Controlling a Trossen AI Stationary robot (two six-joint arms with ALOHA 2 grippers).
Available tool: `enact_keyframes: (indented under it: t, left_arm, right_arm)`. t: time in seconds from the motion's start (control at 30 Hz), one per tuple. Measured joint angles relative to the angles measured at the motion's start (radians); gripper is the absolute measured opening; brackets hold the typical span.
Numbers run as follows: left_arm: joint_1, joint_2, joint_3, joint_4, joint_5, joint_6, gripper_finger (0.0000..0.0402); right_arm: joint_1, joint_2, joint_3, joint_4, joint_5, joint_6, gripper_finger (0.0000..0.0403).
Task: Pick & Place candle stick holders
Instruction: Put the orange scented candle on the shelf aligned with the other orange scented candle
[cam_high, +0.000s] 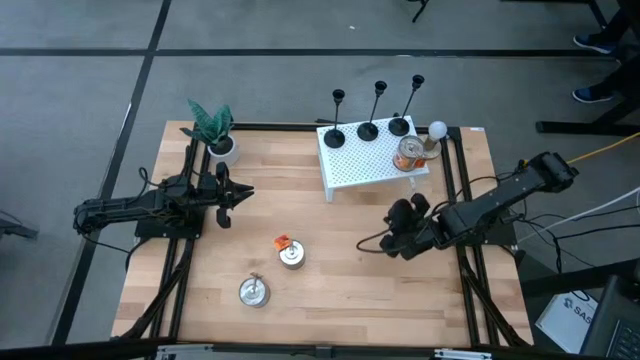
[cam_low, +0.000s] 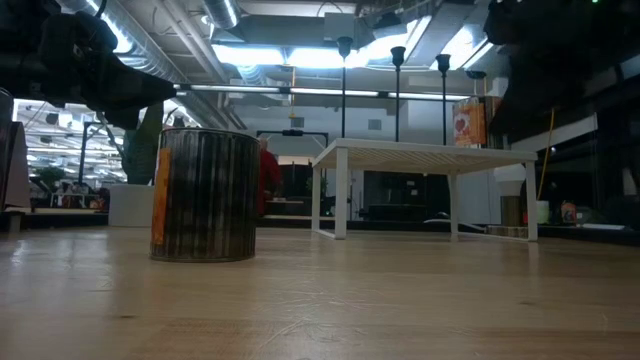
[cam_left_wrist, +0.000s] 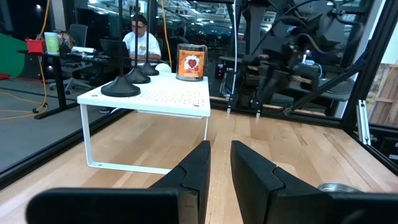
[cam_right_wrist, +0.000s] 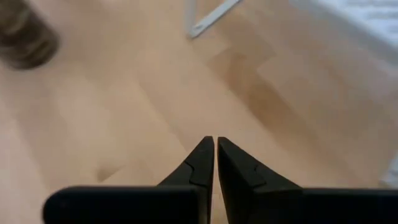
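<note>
Three black candle stick holders (cam_high: 368, 130) stand by their round bases in a row on the far part of a white perforated rack (cam_high: 355, 168); their bases (cam_left_wrist: 120, 87) also show in the left wrist view and their cup tops (cam_low: 397, 52) in the low view. My right gripper (cam_high: 392, 240) (cam_right_wrist: 215, 146) hangs shut over bare wood just near of the rack, slanting down, with nothing in it. My left gripper (cam_high: 240, 195) (cam_left_wrist: 221, 162) waits at the table's left, pointing level toward the rack, its fingers almost together and nothing between them.
A labelled can (cam_high: 408, 153) stands on the rack's right end, and a white ball is just right of the rack. Two more cans (cam_high: 291, 255) (cam_high: 253, 291) stand on the wood near the front, a potted plant (cam_high: 215, 130) at the far left. A person (cam_left_wrist: 142, 40) sits beyond the table.
</note>
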Motion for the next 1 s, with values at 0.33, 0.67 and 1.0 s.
enact_keyframes:
  t: [0.33,0.67,1.0]
  left_arm:
    - [0.0,0.0,0.0,0.0,0.0,0.0,0.0059]
    - [0.0,0.0,0.0,0.0,0.0,0.0,0.0059]
    - [0.0,0.0,0.0,0.0,0.0,0.0,0.0059]
  right_arm:
    - [0.077,0.086,0.0,0.175,-0.052,-0.029,0.0108]
    - [0.125,0.153,0.0,0.33,-0.056,-0.156,0.0261]
    - [0.131,0.248,0.0,0.517,-0.052,-0.244,0.0323]
